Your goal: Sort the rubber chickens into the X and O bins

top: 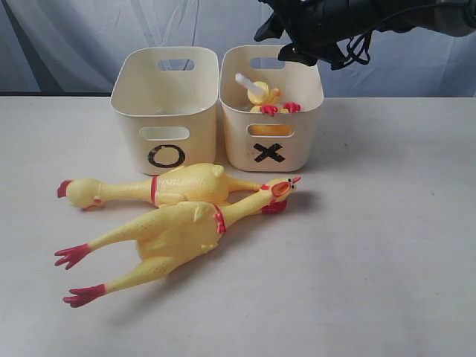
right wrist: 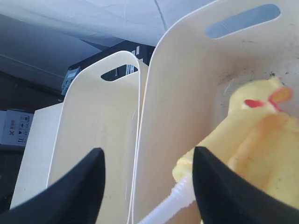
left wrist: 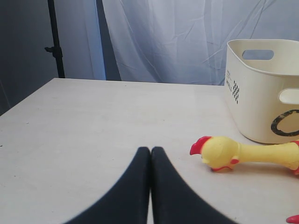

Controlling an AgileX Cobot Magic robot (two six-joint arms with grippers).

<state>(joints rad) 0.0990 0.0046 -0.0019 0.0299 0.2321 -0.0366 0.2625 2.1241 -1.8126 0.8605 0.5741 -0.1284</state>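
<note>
Two long rubber chickens lie on the table in front of the bins: one (top: 160, 186) with its head to the left, the other (top: 178, 230) crossing it with its head to the right. That first chicken's head (left wrist: 222, 153) lies well away from my shut left gripper (left wrist: 150, 150). The X bin (top: 271, 111) holds shorter yellow chickens (top: 266, 100) with a white ribbed tube (top: 245, 82). The O bin (top: 165, 111) stands left of it. My right gripper (right wrist: 147, 154) hangs open above the X bin, holding nothing; chickens (right wrist: 252, 140) lie below it.
A pale curtain (top: 67, 37) hangs behind the table. A dark stand (left wrist: 55, 42) is at the table's far corner in the left wrist view. A white ribbed tube (right wrist: 170, 205) pokes up below the right fingers.
</note>
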